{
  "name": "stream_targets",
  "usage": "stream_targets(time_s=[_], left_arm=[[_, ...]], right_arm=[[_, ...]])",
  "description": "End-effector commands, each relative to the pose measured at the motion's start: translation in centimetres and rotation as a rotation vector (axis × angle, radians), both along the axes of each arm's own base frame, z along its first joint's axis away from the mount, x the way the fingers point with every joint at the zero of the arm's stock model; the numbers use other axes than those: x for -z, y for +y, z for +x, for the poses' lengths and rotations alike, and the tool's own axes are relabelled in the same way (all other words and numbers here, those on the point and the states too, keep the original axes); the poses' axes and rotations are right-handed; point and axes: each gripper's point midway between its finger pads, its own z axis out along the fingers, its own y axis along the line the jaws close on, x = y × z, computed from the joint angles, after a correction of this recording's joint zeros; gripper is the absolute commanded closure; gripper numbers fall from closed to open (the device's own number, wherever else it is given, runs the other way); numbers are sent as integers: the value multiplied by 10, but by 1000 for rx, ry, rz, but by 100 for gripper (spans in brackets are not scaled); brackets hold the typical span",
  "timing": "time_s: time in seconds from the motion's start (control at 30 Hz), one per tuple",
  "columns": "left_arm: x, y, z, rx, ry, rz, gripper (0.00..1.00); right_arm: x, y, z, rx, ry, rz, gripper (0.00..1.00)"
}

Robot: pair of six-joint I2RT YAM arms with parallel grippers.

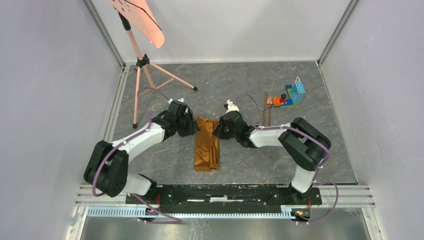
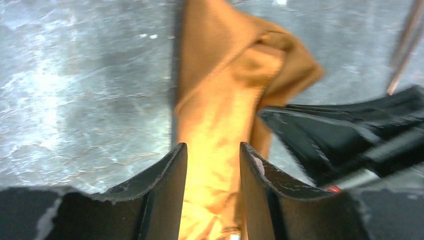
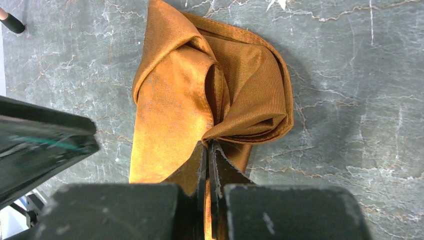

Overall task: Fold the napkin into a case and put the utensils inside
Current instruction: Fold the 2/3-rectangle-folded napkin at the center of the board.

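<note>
As seen from above, between the 2 black-and-white arms: a shiny orange-brown satin napkin (image 1: 206, 147), folded into a long narrow strip and lying lengthwise on the grey marbled surface (image 1: 260, 167), near end toward the arm bases. Far end of the strip not flat, but bunched into loose, curled layers. Right tool (image 3: 207, 145) closed tight on that bunched end from the right side, fingertips pressed together with a pinch of the cloth's edge caught between them. Left tool (image 2: 212, 150) parted, jaws standing apart over the left side of the strip, orange cloth showing through the gap. Impossible to tell whether its black fingers (image 2: 167, 175) touch the cloth. Both tools close to one another at the far end of the napkin, facing each other across it. Well apart from the napkin, toward the far right of the surface: 2 slim dark reddish-brown utensils, a small fork (image 1: 269, 106) and a thin pointed knife-like stick (image 1: 264, 107), lying side by side and parallel. Just beside them on the right, a pile of colourful toy bricks (image 1: 292, 94). At the far left, a salmon-pink sheet (image 1: 142, 20) mounted on a thin tripod stand (image 1: 143, 62), its feet on the surface.
</note>
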Motion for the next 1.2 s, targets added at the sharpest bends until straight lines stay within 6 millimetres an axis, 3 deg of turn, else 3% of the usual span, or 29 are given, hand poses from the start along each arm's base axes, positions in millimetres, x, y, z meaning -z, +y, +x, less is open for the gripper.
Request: stream_targets(time_s=[0.0,0.23,0.43,0.9,1.17], left_arm=[[38,22,-5,-2,46,117,53],[62,18,-7,3,61,98,79],[76,11,-12,21,90,61,92],[57,12,-19,10,49,27,96],[58,12,-18,10,54,29,97]], right_arm=[[-31,11,12,7,-82,25,100],[-39,19,9,-3,-105,22,100],[-46,24,7,-4,-135,0,100],[-64,34,8,-2,-192,-17,100],[-53,67,-8,-76,-164,2,100]])
